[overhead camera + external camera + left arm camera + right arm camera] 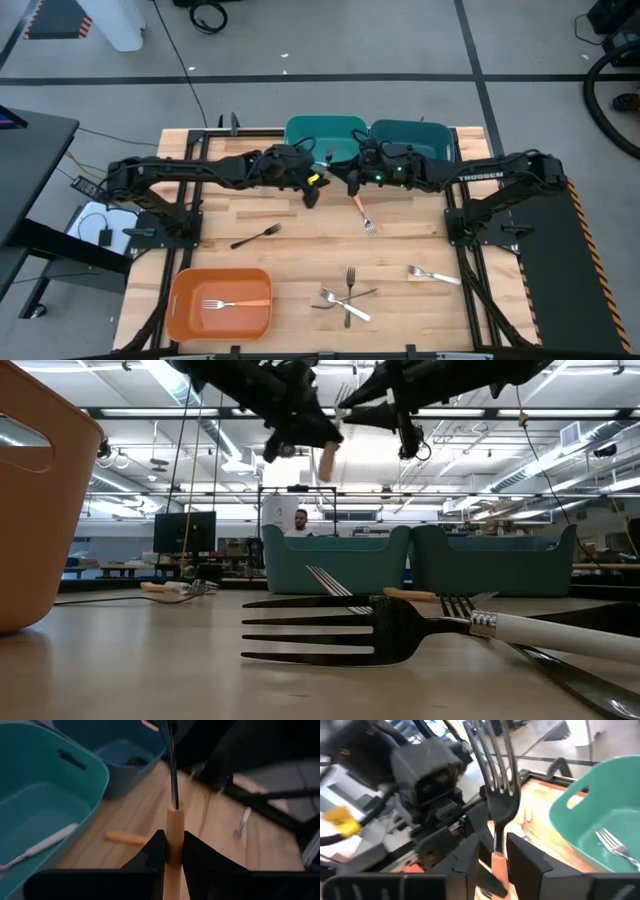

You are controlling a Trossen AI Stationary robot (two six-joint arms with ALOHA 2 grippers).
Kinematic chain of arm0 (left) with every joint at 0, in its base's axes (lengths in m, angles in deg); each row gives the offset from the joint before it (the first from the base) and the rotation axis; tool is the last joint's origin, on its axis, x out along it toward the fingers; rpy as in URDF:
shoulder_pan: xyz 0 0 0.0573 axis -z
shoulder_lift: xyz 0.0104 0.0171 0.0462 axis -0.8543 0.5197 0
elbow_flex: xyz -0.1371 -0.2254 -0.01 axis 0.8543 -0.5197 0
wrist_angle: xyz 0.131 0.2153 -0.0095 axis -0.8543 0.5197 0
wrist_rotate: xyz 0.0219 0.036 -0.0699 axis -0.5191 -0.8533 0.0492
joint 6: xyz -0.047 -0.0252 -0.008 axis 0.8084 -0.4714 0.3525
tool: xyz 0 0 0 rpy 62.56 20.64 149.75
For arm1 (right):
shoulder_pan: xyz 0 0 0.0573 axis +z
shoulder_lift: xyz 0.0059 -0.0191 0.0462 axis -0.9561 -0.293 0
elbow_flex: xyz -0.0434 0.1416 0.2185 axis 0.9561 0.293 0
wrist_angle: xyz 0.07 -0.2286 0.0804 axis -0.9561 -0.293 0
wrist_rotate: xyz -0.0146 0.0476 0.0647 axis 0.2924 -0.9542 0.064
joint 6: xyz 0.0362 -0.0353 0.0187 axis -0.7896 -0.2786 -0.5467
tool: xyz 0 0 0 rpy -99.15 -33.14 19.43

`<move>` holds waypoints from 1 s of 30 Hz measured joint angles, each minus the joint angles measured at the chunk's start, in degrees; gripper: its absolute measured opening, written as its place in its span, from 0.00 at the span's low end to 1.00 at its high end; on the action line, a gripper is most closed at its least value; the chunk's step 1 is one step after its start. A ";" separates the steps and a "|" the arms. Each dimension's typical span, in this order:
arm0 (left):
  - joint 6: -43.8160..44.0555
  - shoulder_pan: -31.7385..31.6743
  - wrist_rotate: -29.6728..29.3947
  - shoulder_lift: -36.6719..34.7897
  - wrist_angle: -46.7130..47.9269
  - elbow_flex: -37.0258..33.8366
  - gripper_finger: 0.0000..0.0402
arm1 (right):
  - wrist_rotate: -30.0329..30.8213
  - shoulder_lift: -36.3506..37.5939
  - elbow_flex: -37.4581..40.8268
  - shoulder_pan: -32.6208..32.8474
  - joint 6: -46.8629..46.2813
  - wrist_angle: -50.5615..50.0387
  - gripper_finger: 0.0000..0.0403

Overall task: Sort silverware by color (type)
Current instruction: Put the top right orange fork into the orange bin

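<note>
Both grippers are moving just in front of the greener teal bin (300, 130), nearly nose to nose. The left gripper (312, 192) has its fingers (150, 855) pinched right down on the tan-orange handle of a fork (175, 827), gripped low on the handle with the metal shaft sticking out ahead. The right gripper (352, 183) is opening around the orange handle of the same fork (499, 805), tines pointing away, and a sliver of gap can be seen on one side, so that grip is probably not as snug.

Another orange-handled fork (363, 212) is lying on the desk (300, 250) a bit further out from that bin, and a white-handled one (40, 845) is already inside it. The orange bin (180, 315), with one fork in it, is well away from the teal bin at the opposite edge of the desk, and a black fork (255, 236) and a small pile (345, 295) are left between the two.

What could go wrong, imo:
- The wrists could get knocked together, since they're so close by the bin.
- A fork could swivel or slip out on the long carry, being held only by the handle.
- An orange fork could get dropped in the teal bin just because it's right there.
</note>
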 joint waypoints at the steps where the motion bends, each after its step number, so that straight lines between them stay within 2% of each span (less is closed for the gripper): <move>1: -0.71 0.11 -0.01 -1.30 2.64 0.00 0.12 | -0.62 0.47 0.00 0.00 -0.02 -0.06 0.28; 4: -3.12 0.87 3.34 -6.51 12.10 0.00 0.12 | -2.30 2.06 -0.02 -0.02 0.04 -0.09 0.29; 10: -6.08 6.88 18.55 -18.11 34.70 0.00 0.12 | -1.62 4.41 -0.04 -0.11 4.33 -0.48 0.29; 14: -0.14 15.54 19.65 -22.75 51.47 0.02 0.12 | 0.75 4.41 -0.04 -0.99 6.28 -0.85 0.29; 17: 4.29 25.04 20.09 -23.23 61.59 -0.69 0.12 | 0.97 4.28 -0.04 -2.00 6.49 -1.05 0.29; 19: 8.22 31.83 21.93 -23.23 62.34 -2.19 0.12 | 0.99 4.28 -0.04 -2.69 6.47 -1.26 0.29; 24: 23.14 44.96 22.14 -21.99 50.05 -5.79 0.12 | 0.97 4.26 -0.03 -3.61 6.55 -2.00 0.29; 27: 29.30 49.46 19.09 -20.45 45.52 -7.05 0.13 | 0.95 4.26 -0.02 -3.72 7.03 -2.70 0.29; 30: 32.38 50.94 16.63 -18.00 46.65 -8.20 0.13 | 0.01 4.26 -0.02 -3.87 8.11 -3.61 0.29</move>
